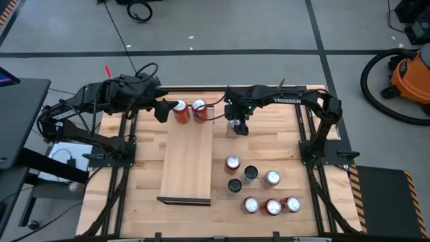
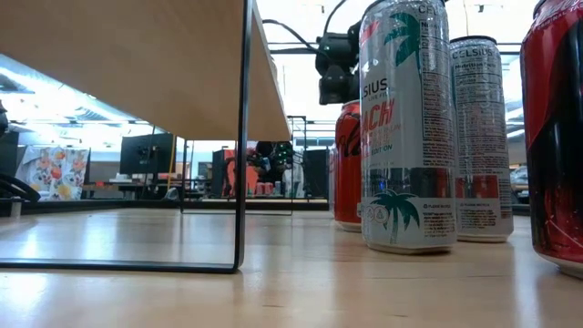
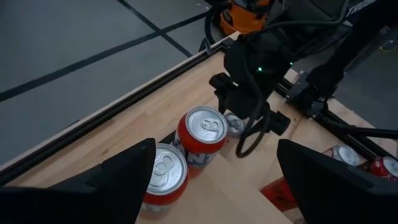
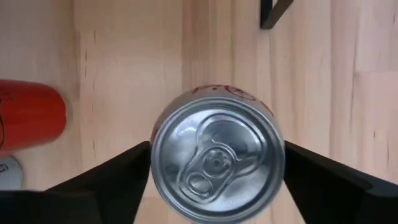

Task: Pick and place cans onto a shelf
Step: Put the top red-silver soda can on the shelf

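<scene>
The right gripper (image 4: 214,168) hung directly above a silver-topped can (image 4: 216,165) standing on the tabletop (image 1: 269,144) just beside the shelf (image 1: 188,161). Its two dark fingers (image 4: 106,186) stood spread on either side of the can's top; whether they touched the can's body could not be made out, since the lid hid everything below. In the high view that can was partly covered by the gripper.

The left gripper (image 3: 214,180) hovered with its fingers spread wide, holding nothing. Just ahead of it, two red cans (image 3: 183,155) stood upright and close together at the shelf's far end. Past them the right arm's wrist blocked the view of its can.

Nearer the table's front edge, well apart from both grippers, seven more cans (image 1: 259,188) stood in a loose cluster beside the shelf. The low view showed only a few of these, cut off at the picture's edge, and the shelf's underside and dark rail (image 2: 242,137).
</scene>
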Tool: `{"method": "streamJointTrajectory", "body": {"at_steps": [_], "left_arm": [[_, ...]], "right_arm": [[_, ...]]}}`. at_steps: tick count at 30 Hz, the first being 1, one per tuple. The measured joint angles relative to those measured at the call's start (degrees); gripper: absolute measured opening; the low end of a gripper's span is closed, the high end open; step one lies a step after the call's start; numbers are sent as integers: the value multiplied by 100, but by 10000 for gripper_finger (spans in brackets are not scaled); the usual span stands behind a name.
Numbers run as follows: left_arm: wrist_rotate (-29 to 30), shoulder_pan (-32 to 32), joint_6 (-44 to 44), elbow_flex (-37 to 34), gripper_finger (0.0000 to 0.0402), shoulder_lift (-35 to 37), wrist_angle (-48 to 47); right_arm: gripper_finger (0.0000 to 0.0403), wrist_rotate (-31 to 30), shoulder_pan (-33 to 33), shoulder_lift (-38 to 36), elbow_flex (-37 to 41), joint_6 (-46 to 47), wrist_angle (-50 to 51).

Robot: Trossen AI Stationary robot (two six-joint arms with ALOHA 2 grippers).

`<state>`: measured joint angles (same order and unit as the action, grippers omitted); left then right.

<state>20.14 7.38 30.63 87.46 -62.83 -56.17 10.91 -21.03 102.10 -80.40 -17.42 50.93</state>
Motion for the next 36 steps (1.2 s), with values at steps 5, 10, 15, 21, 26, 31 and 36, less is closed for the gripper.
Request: {"method": "streamJointTrajectory", "body": {"at_steps": [5, 10, 15, 21, 26, 31, 36], "left_arm": [[15, 0, -19, 0, 348, 0, 12], [17, 0, -110, 0, 348, 0, 12], [-143, -62, -302, 2, 348, 77, 17], [-693, -63, -523, 0, 348, 253, -76], [-756, -61, -585, 1, 348, 455, -331], [-825, -61, -579, 2, 348, 656, -397], [-849, -61, -531, 2, 348, 808, -428]], "right_arm": [[314, 252, -78, 0, 0, -65, 3], [332, 226, -34, -2, 0, -35, -19], [371, 53, -9, -11, 0, 55, -60], [380, -53, 147, -11, 0, 326, -154], [376, -299, 401, 7, 41, 343, -295], [373, -638, 593, 92, 391, 197, -479], [365, -859, 666, 81, 534, -37, -479]]}}
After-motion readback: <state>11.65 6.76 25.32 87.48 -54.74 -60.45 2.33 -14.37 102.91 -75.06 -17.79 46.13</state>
